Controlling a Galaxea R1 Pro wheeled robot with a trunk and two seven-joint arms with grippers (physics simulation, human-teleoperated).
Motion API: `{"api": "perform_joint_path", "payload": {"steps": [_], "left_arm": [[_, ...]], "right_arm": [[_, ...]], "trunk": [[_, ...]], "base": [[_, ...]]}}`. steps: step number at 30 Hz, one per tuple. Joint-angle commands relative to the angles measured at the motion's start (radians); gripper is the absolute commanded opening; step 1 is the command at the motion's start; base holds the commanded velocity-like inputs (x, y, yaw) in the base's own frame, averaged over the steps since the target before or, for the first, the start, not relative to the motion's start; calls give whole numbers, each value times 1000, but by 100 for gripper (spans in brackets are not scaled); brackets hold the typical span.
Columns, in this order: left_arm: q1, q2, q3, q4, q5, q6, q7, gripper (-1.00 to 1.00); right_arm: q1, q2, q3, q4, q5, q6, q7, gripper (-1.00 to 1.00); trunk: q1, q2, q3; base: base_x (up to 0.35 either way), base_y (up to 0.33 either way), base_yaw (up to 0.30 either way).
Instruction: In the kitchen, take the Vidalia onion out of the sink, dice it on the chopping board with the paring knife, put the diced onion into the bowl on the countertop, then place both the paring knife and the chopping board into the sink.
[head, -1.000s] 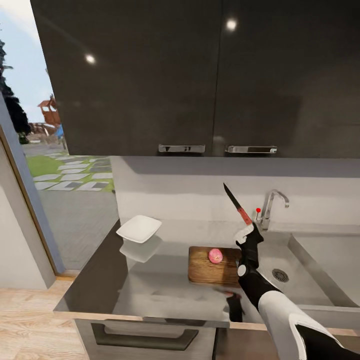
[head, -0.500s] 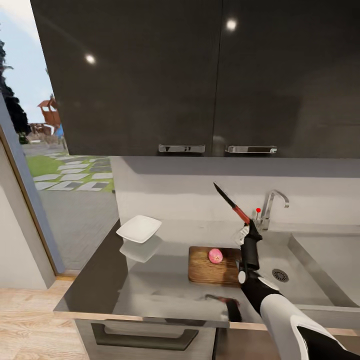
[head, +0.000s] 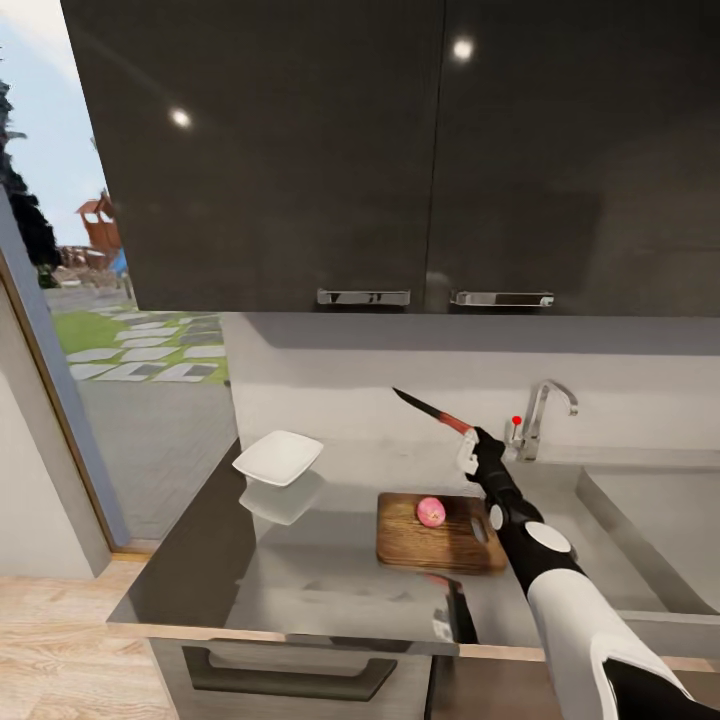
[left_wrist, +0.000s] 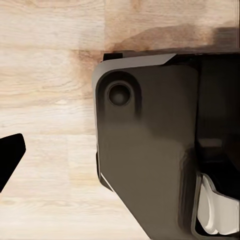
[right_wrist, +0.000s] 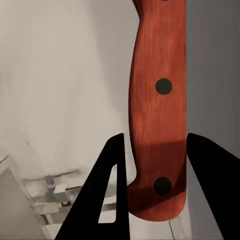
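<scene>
The paring knife (head: 432, 410) is held in the right claw (head: 468, 449), which is closed on its red handle; in the right wrist view the handle (right_wrist: 157, 107) is seen clamped between the two dark fingers (right_wrist: 112, 190). The knife is raised above the desk (head: 330, 570), higher than the chopping board (head: 440, 533), and its dark blade is pointed away from the faucet (head: 540, 412), toward the side of the bowl (head: 279, 457).

The Vidalia onion (head: 431, 511) is placed whole on the chopping board, near the far edge of the board. The board is laid flat on the desk, just beside the sink (head: 600, 550), with its slot handle at the end closest to the sink. The white bowl is set on the desk on the other side of the board, well apart from the sink.

In the left wrist view, a dark part of the robot's body (left_wrist: 150, 150) is seen above a wooden floor (left_wrist: 45, 75). Whether the left claw is wide or narrow cannot be told.
</scene>
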Motion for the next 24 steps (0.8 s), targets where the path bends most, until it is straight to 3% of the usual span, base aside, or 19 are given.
{"api": "perform_joint_path", "payload": {"steps": [1,9,15,22,24], "left_arm": [[-1,-4,-9,2,10,-1,-1,100],[-1,-17,-9,2,10,-2,0,100],[-1,-18,-10,2,10,-2,0,100],[-1,-19,-11,3,10,-1,0,100],[-1,-19,-11,4,11,-1,0,100]], "right_arm": [[-1,1,-8,-6,11,-7,5,-100],[0,11,-7,-18,14,-2,19,-100],[0,14,-9,-11,8,-5,-69,-100],[0,14,-9,78,8,-7,-121,-100],[0,16,-9,100,9,-5,-182,-100]], "trunk": [[0,-1,0],[0,-1,0],[0,-1,0],[0,-1,0],[0,-1,0]], "base": [[0,0,0],[0,0,0],[0,0,0],[0,0,0],[0,0,0]]}}
